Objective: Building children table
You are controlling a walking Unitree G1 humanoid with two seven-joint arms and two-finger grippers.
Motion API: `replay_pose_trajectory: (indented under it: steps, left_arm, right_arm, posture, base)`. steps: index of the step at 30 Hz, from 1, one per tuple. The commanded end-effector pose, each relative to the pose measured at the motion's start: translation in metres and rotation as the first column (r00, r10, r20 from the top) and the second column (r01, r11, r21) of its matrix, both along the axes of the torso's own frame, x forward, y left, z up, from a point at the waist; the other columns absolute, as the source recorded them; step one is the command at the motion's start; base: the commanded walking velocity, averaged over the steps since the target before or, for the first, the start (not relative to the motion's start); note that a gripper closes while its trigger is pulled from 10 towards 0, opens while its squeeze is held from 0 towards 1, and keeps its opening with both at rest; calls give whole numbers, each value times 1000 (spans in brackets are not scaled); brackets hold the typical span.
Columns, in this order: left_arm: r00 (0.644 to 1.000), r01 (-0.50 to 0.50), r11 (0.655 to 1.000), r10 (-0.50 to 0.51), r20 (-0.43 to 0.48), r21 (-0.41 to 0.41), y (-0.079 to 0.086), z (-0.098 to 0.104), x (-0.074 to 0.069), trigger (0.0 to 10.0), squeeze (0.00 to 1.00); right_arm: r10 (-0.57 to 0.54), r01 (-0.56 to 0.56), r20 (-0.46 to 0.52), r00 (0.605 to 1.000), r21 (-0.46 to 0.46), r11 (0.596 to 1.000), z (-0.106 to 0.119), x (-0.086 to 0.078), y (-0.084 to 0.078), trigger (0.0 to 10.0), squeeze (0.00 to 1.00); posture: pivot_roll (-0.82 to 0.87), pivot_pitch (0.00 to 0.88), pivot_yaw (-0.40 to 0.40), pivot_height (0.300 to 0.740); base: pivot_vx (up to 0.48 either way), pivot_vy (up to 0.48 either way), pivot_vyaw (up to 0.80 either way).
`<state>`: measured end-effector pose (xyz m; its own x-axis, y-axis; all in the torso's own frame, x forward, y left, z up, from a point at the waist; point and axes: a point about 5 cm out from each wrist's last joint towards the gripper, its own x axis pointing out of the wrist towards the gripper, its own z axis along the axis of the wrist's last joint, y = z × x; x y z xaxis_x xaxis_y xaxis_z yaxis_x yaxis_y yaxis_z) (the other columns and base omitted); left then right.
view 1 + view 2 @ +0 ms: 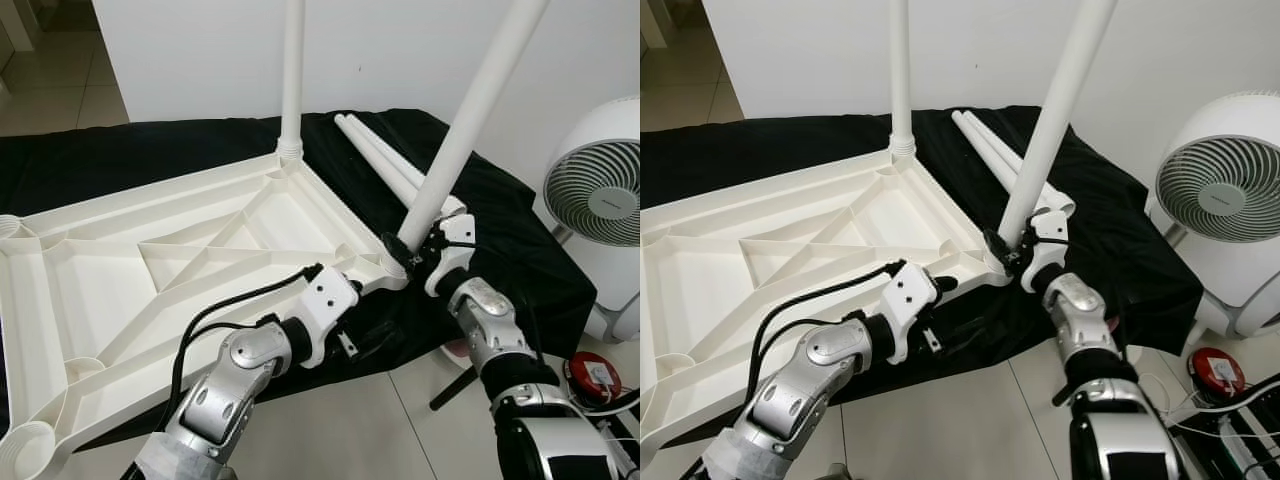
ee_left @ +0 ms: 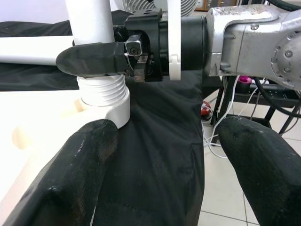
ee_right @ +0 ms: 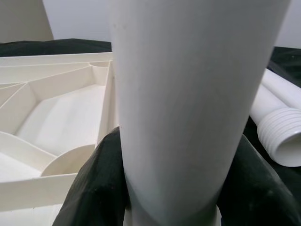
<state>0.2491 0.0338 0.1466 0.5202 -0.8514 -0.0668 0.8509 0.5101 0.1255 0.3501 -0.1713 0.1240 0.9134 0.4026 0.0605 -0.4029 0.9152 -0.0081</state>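
Note:
A white plastic tabletop [image 1: 200,250] lies upside down on a black cloth [image 1: 480,200]. One white leg [image 1: 292,70] stands upright in the far corner. My right gripper [image 1: 405,250] is shut on a second leg [image 1: 470,110], which leans with its threaded end [image 2: 103,89] in the near right corner socket [image 2: 117,113]. The right wrist view has that leg [image 3: 188,94] between both black fingers [image 3: 101,183]. My left gripper [image 1: 348,342] is open just below that corner, over the cloth, with nothing between its fingers [image 2: 80,169]. Two loose legs [image 1: 380,160] lie on the cloth behind.
A white fan [image 1: 600,190] stands on the floor to the right, close to my right arm. A red round object [image 1: 590,375] and cables lie on the tiles beside it. A white wall [image 1: 400,50] runs behind the cloth.

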Motion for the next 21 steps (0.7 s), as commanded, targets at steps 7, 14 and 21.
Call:
replay_pose_trajectory:
  steps: [7,14,21]
  left_arm:
    - [999,-41,999,41,-1,1,0,0,0,10000,0]
    - [999,-41,999,41,-3,-3,0,0,0,10000,0]
    - [999,-43,999,42,-9,-12,1,0,1,10000,0]
  right_arm:
    - [-166,170,-72,984,61,984,-16,-9,17,10000,0]
    - [-372,384,-130,919,84,920,-19,-10,34,10000,0]
    - [-516,533,-155,843,102,840,-17,-15,41,10000,0]
  posture:
    - [12,32,-65,740]
    - [8,31,-65,740]
    - [4,32,-62,740]
  base:
    - [0,0,0]
    - [0,0,0]
    - [0,0,0]
